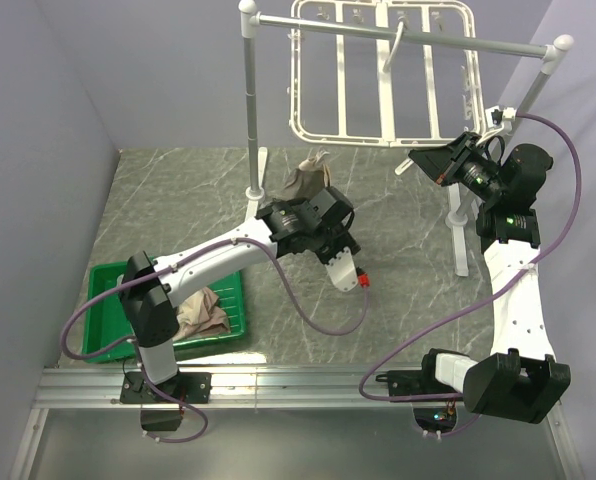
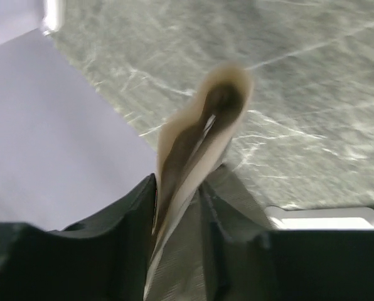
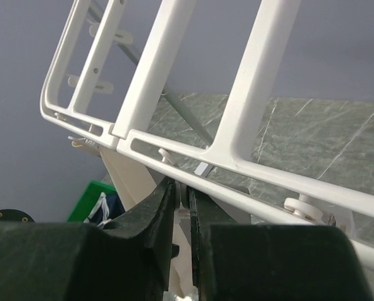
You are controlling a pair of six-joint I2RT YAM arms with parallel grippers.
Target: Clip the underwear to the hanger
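The underwear is a taupe bunch held up over the middle of the table, below the hanger's left corner. In the left wrist view the underwear stands as a blurred fold between my left gripper's fingers; the jaws are parted and the cloth leans on the left finger. My left gripper sits around a fold of the bunch. The hanger, a white barred frame, hangs from the pole. My right gripper is at its lower right edge. There the right gripper is shut on a small white clip under the hanger's rim.
A white pole rack stands at the back, with feet on the table at left and right. A green tray at the near left holds a pinkish-beige garment and a navy garment. Grey walls close in on both sides.
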